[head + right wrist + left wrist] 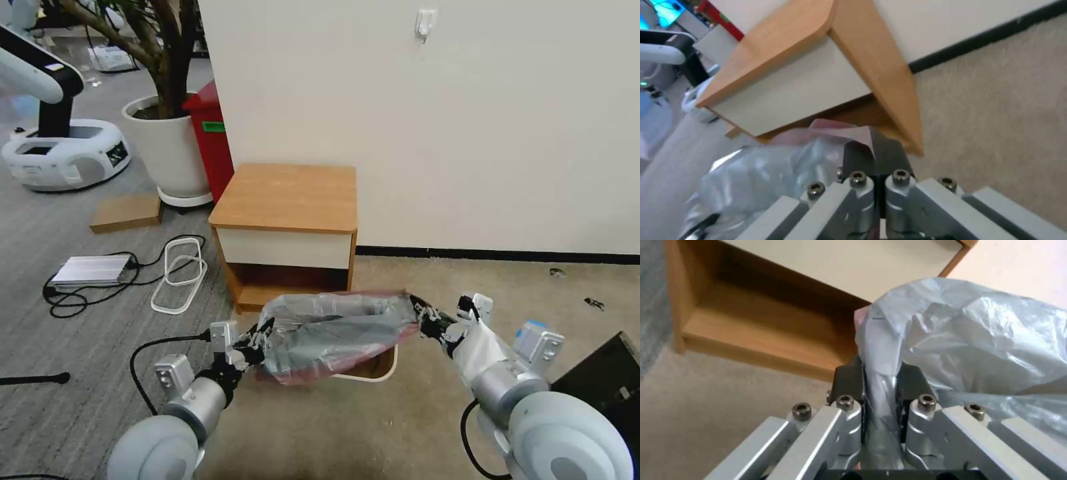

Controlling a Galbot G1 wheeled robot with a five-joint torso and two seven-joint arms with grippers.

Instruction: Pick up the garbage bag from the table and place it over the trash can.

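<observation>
Two claws hold the garbage bag [337,330] stretched over the trash can [381,373], near the counter [288,197]: our left claw [261,341] clenched on its left edge, our right claw [421,313] pinching the pink rim. We judge it light, limp and slippery; the rim is the place to hold.

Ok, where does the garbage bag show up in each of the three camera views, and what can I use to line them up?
Head view: the garbage bag stretches between the left gripper and right gripper, low in the middle, in front of the table.
Left wrist view: it billows from the closed fingers toward the right edge.
Right wrist view: it sits lower left, beside the fingers.
Shared landmark: the table's cream drawer front.
</observation>
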